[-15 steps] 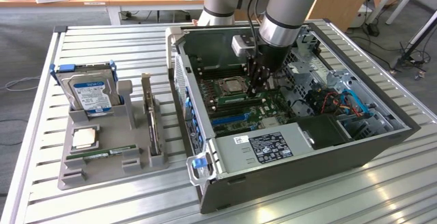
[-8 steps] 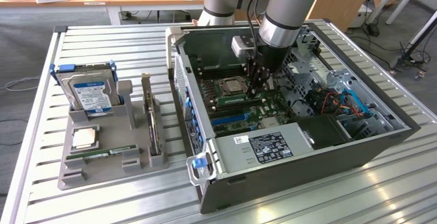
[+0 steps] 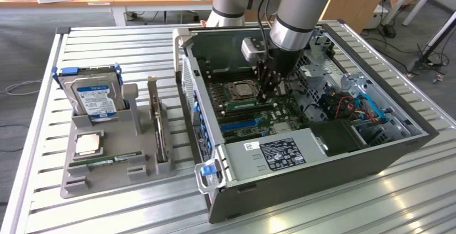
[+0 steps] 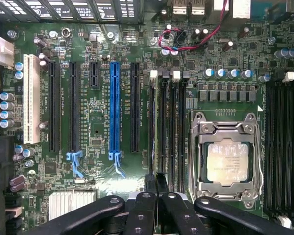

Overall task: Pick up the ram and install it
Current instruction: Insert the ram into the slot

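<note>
Claw [image 4: 157, 195], closed narrowly, grips the ram [image 4: 153, 166] edge-on directly below it. The ram's long axis lies along the memory slots [image 4: 172, 127] beside the CPU socket [image 4: 228, 157].

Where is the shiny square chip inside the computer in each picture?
Exterior view: the square chip sits on the green board, midway inside the open case.
Wrist view: the chip lies in its metal frame, between two banks of black slots.
Shared landmark: the long blue slot on the board.

Holder [image 3: 107, 183] at the exterior view's left of case [image 3: 321, 175]; pincer [image 3: 268, 99] inside case.
</note>
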Robot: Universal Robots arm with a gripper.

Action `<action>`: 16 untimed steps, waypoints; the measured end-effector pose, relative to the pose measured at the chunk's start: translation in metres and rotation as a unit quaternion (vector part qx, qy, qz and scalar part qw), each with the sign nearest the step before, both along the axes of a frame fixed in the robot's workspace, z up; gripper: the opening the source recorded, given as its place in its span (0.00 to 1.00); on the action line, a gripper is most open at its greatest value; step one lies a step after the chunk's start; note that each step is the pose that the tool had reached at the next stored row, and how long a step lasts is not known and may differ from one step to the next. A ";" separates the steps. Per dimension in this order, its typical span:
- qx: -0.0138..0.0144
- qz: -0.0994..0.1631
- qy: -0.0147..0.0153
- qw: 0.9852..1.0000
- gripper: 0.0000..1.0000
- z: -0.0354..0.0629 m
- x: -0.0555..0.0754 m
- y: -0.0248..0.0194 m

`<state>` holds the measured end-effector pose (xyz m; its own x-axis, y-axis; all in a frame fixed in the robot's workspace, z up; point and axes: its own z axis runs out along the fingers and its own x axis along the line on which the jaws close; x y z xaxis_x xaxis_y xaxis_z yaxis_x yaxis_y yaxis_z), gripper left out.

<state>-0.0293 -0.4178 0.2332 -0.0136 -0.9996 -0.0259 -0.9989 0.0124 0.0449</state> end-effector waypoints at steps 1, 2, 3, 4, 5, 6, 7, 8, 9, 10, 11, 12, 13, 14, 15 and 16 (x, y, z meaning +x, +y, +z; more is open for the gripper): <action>0.000 0.000 0.000 1.000 0.12 0.0000 0.000 0.0000; 0.000 0.000 0.000 1.000 0.12 0.0000 0.000 0.0000; 0.000 0.000 0.000 1.000 0.12 0.0000 0.000 0.0000; 0.000 0.000 0.000 1.000 0.12 0.0000 0.000 0.0000; 0.000 0.000 0.000 1.000 0.12 -0.0001 0.000 0.0000; 0.000 0.000 0.000 1.000 0.12 -0.0004 0.000 0.0000; 0.000 0.000 0.000 1.000 0.12 -0.0009 0.000 0.0001; 0.000 0.000 0.000 1.000 0.12 -0.0010 0.000 0.0000; 0.000 0.000 0.000 1.000 0.12 -0.0010 0.000 0.0000; 0.000 0.000 0.000 1.000 0.12 -0.0010 0.000 0.0000; 0.000 0.000 0.000 1.000 0.12 -0.0013 0.000 0.0000; 0.000 0.000 0.000 1.000 0.12 -0.0017 0.000 0.0000; 0.000 0.000 0.000 1.000 0.12 -0.0021 0.000 0.0000; 0.000 0.000 0.000 1.000 0.12 -0.0022 0.000 0.0000; 0.000 0.000 0.000 1.000 0.12 -0.0022 0.000 0.0000; 0.000 0.000 0.000 1.000 0.12 -0.0022 0.000 0.0000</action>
<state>-0.0293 -0.4178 0.2311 -0.0136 -0.9996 -0.0255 -0.9989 0.0124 0.0450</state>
